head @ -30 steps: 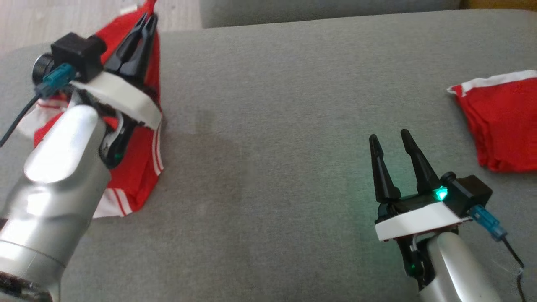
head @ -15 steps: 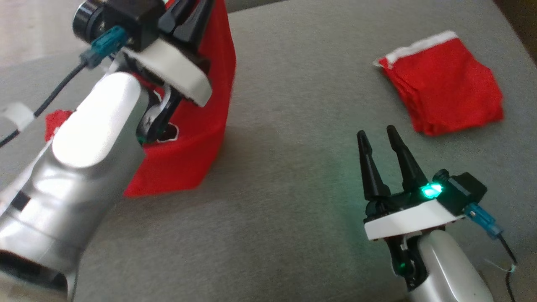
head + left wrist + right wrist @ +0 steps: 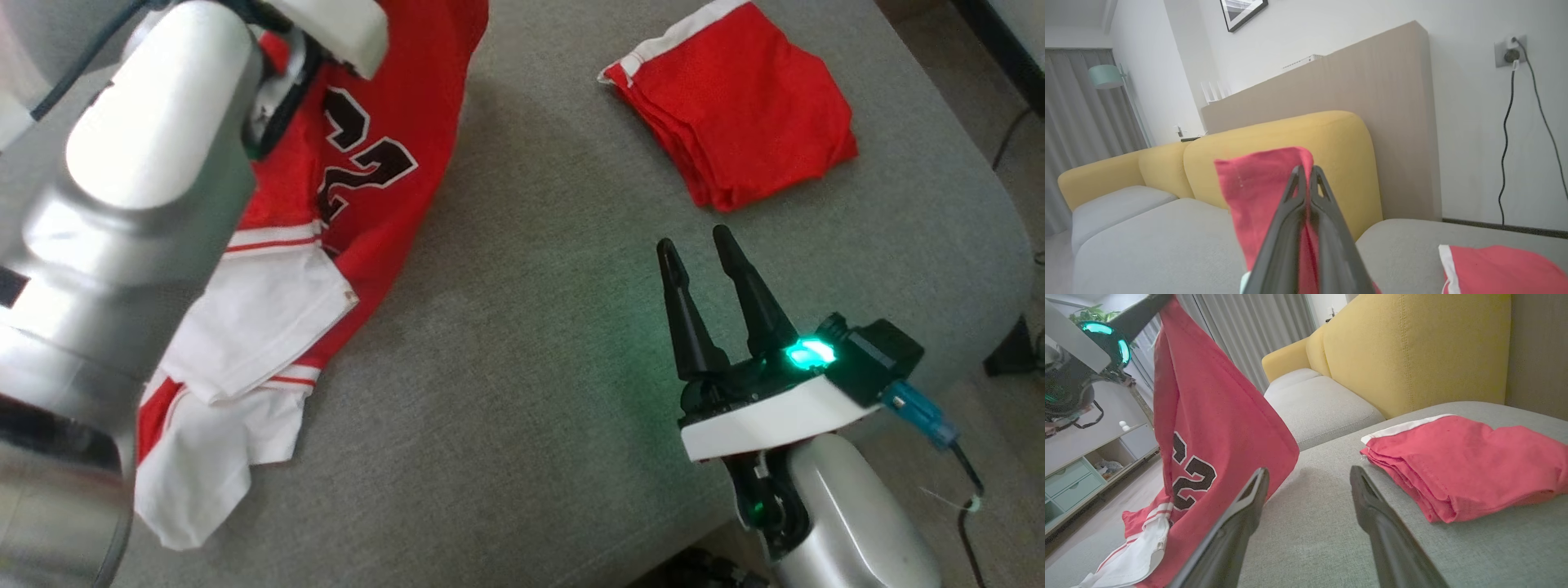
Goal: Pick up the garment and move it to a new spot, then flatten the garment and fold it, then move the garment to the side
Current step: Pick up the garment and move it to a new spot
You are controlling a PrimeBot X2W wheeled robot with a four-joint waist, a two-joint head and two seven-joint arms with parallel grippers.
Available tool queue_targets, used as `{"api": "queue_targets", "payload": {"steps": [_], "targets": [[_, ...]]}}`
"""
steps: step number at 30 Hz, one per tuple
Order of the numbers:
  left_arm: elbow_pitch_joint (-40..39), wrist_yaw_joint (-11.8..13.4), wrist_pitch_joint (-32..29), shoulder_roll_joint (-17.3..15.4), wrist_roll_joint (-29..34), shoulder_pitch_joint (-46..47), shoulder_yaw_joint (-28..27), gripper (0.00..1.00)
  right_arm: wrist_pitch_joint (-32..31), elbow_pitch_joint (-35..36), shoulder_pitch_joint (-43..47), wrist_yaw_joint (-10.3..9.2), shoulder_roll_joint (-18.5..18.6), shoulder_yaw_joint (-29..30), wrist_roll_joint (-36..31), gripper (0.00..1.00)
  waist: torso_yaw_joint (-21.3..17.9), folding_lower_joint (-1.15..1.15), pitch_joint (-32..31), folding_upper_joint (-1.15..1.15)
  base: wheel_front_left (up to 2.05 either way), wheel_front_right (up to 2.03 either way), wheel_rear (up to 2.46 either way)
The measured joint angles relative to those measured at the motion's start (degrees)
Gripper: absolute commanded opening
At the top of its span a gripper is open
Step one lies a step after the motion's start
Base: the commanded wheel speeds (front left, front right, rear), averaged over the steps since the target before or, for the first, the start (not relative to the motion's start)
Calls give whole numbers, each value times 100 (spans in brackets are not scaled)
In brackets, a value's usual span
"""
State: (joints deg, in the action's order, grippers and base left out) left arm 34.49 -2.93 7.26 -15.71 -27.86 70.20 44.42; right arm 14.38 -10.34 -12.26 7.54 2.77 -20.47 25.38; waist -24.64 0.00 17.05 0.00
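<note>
red jersey (image 3: 433, 106) hangs at the left from the left hand (image 3: 1305, 171), which is clamped on its upper edge. its long axis runs down to the white hem lying on the grey sofa cushion (image 3: 531, 367). the right hand (image 3: 692, 238), fingers apart and empty, stands well to its right, near a folded red cloth (image 3: 743, 131). the left wrist view shows the pinch; the right wrist view shows the whole drape.

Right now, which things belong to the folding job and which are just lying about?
Job: numbered red jersey, hanging from the shut left pincer; open right pincer, empty; grey cushion beneath.
Lying about: folded red garment; yellow backrest; wall cable.
</note>
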Motion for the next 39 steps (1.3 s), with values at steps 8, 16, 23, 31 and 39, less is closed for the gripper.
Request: {"api": "queue_targets", "payload": {"steps": [8,16,23,31,39], "targets": [[1439,91,263,-115,215,-77,159,100,0,31,-3,0,0,10,-9,100,148,0,78,0,0,0,0],[1507,148,672,-47,-126,-461,-200,100,0,-49,6,0,1,308,-296,100,713,0,-73,0,0,0,0],[595,446,721,-282,-293,-1652,-731,100,1,-190,209,0,0,677,-569,100,1346,-1,-398,0,0,0,0],[-864,971,721,-446,-423,-4098,-1362,100,1,-276,521,0,-1,873,-683,100,1864,-1,-835,0,0,0,0],[-1546,1199,720,-286,-350,-5474,-1596,100,0,-313,714,0,-1,923,-733,100,2018,-2,-1038,0,0,0,0]]}}
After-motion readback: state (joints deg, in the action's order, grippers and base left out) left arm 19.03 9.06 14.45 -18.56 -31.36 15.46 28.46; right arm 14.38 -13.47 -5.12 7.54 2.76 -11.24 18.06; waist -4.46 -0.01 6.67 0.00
